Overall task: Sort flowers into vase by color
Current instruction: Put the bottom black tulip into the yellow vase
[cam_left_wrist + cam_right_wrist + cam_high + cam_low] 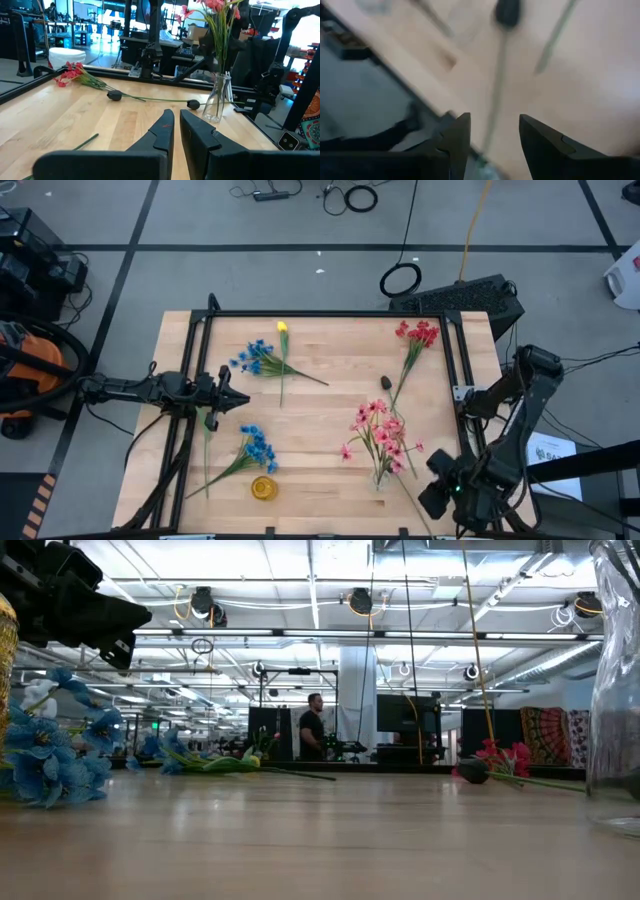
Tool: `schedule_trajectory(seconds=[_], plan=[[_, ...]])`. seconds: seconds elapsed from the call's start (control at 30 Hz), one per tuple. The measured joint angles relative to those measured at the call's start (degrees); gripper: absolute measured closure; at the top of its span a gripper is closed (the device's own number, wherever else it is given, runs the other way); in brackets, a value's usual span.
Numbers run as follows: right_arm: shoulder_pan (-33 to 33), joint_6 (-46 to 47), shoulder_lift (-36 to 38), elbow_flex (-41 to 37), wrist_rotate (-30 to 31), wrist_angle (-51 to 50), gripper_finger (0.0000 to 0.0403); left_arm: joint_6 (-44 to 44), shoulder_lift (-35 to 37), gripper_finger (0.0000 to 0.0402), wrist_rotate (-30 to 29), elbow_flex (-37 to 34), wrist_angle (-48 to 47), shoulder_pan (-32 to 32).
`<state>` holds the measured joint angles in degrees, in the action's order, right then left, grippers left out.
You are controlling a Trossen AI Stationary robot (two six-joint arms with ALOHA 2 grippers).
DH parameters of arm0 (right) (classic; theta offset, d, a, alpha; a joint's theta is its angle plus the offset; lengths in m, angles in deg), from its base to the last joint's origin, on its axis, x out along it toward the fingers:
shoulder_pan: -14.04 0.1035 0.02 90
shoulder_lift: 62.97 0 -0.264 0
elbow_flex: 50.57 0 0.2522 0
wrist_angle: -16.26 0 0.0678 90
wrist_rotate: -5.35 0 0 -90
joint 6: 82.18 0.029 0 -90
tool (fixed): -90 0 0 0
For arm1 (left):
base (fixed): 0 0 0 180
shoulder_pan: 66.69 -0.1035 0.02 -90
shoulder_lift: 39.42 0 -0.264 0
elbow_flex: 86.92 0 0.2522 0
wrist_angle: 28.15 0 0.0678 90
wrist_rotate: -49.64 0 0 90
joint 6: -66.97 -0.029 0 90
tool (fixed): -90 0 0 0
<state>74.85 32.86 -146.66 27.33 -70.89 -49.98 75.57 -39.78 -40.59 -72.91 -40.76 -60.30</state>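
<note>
The right gripper (490, 135), fingers spread, hovers over a blurred stem (495, 100) (its blossom cut off); left gripper (176, 131) nearly pressed together.

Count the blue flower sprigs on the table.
2. One blue sprig lies near the far left of the table, beside the yellow bud. The other blue sprig lies near the front left, next to the yellow vase. None looks hidden.

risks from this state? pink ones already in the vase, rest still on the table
1. The glass vase is narrow and top-heavy with the pink flowers; the right pincer, open close beside it, could knock it over.
2. The left pincer is nearly closed near thin stems; the yellow bud lies against the blue flowers, so one grab may lift both colours.
</note>
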Motion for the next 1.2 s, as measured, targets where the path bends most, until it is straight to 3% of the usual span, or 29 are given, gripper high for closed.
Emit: schedule_trajectory(seconds=[0.13, 0.27, 0.4, 0.67, 1.0, 1.2], plan=[[-0.1, 5.3, -1.2, -8.5, -3.9, 14.3, 0.0243, 0.0, 0.0, 0.0366, 0.0, 0.0, 0.0, 0.0], [-0.4, 5.9, -4.2, -10.5, -5.6, 20.6, 0.0244, 0.0, 0.0, 0.0366, 0.0, 0.0, 0.0, 0.0], [-1.6, 4.1, -8.1, -9.1, -9.4, 20.2, 0.0255, 0.0, 0.0, 0.0366, 0.0, 0.0, 0.0, 0.0], [-3.8, 0.3, -16.8, -4.4, -9.6, 18.8, 0.0287, 0.0, 0.0, 0.0366, 0.0, 0.0, 0.0, 0.0], [-4.8, 4.9, -22.8, -2.5, -13.1, 13.3, 0.0316, 0.0, 0.0, 0.0366, 0.0, 0.0, 0.0, 0.0], [-4.4, 4.4, -21.6, -2.7, -12.8, 11.5, 0.0391, 0.0, 0.0, 0.0366, 0.0, 0.0, 0.0, 0.0]])
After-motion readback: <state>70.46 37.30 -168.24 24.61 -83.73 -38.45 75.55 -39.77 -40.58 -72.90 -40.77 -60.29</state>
